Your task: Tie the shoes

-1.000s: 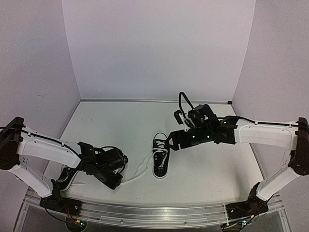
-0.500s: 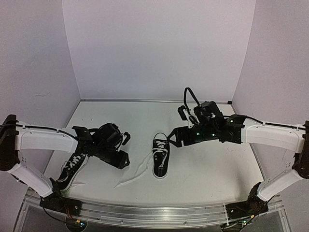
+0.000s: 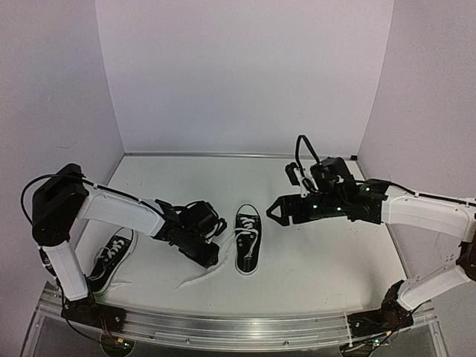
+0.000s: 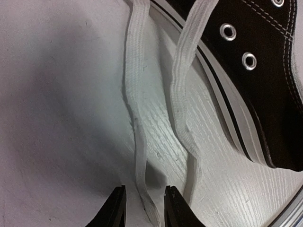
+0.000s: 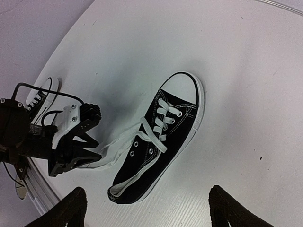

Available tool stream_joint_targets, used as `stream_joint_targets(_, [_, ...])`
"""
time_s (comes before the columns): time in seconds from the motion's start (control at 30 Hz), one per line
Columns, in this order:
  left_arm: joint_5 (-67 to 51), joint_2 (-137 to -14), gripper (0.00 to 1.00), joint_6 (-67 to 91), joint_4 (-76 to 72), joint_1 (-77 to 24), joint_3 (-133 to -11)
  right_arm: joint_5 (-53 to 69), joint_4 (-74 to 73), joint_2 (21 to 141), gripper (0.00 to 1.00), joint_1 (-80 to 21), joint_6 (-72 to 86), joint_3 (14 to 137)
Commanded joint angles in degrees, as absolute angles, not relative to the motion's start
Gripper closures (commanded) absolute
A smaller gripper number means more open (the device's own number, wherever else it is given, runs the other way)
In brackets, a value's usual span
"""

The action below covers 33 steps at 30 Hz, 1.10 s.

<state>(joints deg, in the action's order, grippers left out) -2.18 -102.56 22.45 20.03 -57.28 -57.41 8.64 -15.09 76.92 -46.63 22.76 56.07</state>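
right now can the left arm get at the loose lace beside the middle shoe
Probably yes. The left gripper sits low beside the shoe, jaws open with one loose lace running between them on the table, and nothing seems to block it.

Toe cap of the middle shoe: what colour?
White toe cap on the black shoe; right wrist view shows it best.
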Motion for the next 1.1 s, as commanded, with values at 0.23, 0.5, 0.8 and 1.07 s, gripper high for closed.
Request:
stream_joint_targets(0.23, [9.30,-104.13,1.00,19.46,29.23,-55.70,-72.22,10.14,-15.64,70.45,0.14,-42.29,22.88,52.23])
stream_joint_targets(0.5, [0.40,-114.74,1.00,9.45,29.88,-58.69,-103.15,14.94,-16.93,57.68,0.12,-32.96,25.67,46.42])
stream_joint_targets(0.8, [-13.77,-133.02,0.98,3.09,36.17,-68.20,-127.96,13.16,-26.58,45.64,0.09,-21.46,27.44,44.65])
stream_joint_targets(1.07, [-8.06,-124.08,0.24,4.09,34.66,-68.00,-112.92,14.47,-29.50,48.83,0.09,-21.06,23.94,43.21])
